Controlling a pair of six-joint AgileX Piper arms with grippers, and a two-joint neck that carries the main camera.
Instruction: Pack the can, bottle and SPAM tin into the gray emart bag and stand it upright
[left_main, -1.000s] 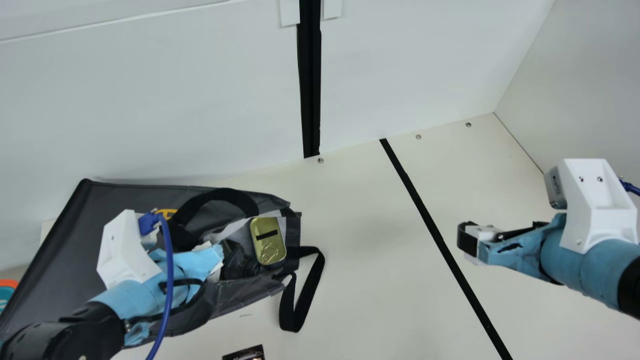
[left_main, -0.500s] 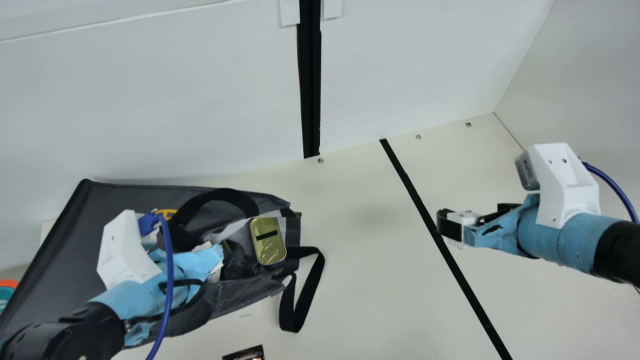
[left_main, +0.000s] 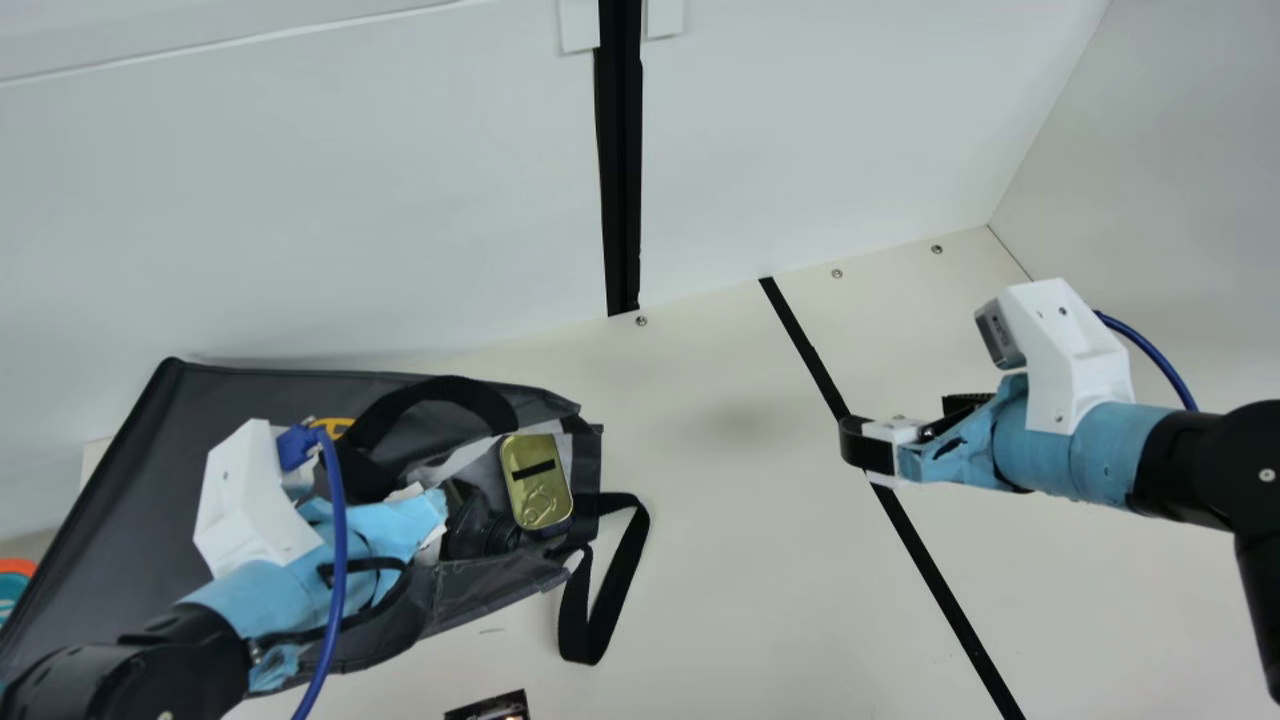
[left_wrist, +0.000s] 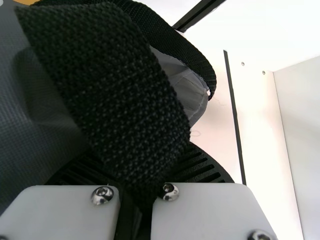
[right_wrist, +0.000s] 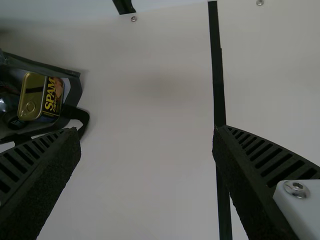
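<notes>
Meeting white walls (left_main: 320, 210), the black-striped table (left_main: 740, 530) spreads; left fingers (left_main: 405, 522) pinch a strap (left_wrist: 115, 95); right fingers (left_main: 907, 424) gape, empty.

Gray bag (left_main: 230, 400); black handle (left_main: 600, 610); gold SPAM tin (left_main: 522, 465); cream table (left_main: 740, 560)

The emart bag (left_main: 130, 450) lies on its side at the left of the worktop (left_main: 740, 560), before the back wall (left_main: 350, 200), its mouth towards the right. Inside the mouth rests the SPAM tin (left_main: 532, 500), with what looks like the bottle (left_main: 498, 535) just to its left. One handle (left_main: 600, 640) spills onto the worktop to the right of the mouth; another strap (left_wrist: 107, 85) runs between the fingers of the left gripper (left_main: 395, 525), at the bag. Well to the right, a tape strip (left_main: 935, 570) crosses the worktop from back to front, near the right gripper (left_main: 912, 424).
</notes>
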